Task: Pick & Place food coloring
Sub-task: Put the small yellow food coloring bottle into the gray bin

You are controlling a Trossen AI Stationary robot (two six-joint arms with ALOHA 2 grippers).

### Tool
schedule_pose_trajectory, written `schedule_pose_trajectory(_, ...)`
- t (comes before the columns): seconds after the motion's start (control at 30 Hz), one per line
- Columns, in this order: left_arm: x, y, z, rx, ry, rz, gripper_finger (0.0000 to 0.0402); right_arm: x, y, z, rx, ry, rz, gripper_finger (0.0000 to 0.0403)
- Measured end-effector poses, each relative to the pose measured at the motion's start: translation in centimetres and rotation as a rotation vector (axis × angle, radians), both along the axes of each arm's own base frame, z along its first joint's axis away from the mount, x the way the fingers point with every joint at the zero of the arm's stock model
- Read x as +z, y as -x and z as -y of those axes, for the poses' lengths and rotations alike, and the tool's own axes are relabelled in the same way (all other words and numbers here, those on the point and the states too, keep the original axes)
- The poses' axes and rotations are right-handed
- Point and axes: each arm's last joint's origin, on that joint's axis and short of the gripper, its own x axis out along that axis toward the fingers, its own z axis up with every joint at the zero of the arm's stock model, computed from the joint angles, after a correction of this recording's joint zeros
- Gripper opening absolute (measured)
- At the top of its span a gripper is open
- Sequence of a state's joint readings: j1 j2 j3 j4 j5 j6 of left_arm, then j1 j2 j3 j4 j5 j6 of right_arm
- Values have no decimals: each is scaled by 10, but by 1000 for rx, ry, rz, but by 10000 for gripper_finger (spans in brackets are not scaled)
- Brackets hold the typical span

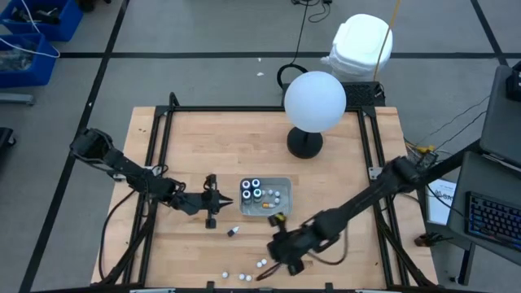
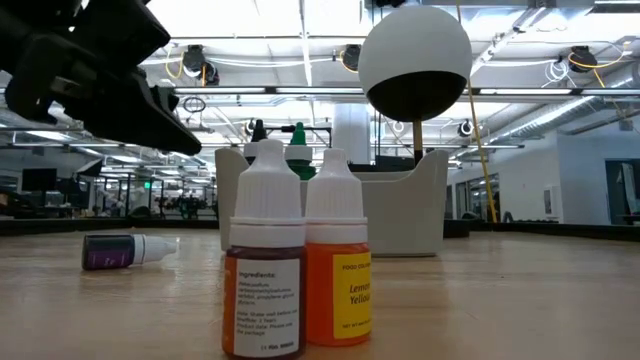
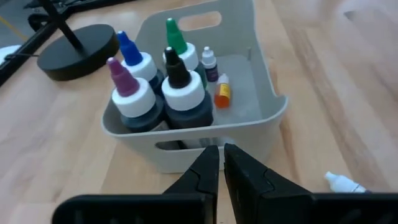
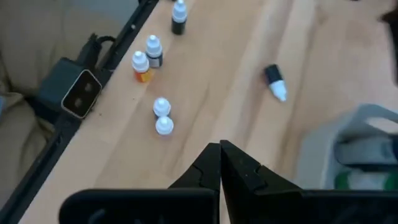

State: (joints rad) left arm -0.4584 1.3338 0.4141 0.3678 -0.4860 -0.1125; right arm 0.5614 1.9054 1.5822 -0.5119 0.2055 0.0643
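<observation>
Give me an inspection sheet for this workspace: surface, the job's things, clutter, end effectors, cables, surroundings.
Surface: wooden table in a black frame, bare in large parts.
Job's things: four large dark bottles with coloured tips and several small bottles are in the grey bin; one small bottle lies on its side on the table; several small bottles stand near the front edge.
Clutter: white globe lamp on a black round base at the table's back.
End effectors: left end effector nearly shut, empty, just outside the bin; right end effector shut, empty, above the front bottles.
Cables: black cable loop on the floor behind the table.
Surroundings: blue crates, a keyboard, an open hall beyond.
</observation>
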Motion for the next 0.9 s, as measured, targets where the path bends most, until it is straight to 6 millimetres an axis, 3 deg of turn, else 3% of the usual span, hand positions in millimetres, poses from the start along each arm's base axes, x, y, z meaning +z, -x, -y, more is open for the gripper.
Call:
schedule_pose_trajectory(0.17,0,0,-1,13,-11,2,35,-14,-27,-7,50,-38,-50,0)
schedule_pose_trajectory(0.37,0,0,0,13,-4,-1,35,-33,-37,-10,65,-30,-59,10)
schedule_pose_trajectory(0.73,0,0,0,12,-5,-2,35,-33,-33,-21,107,-102,-72,152)
schedule_pose_trajectory(0.9,0,0,0,13,-5,-1,35,-45,-32,-28,77,-84,-89,177)
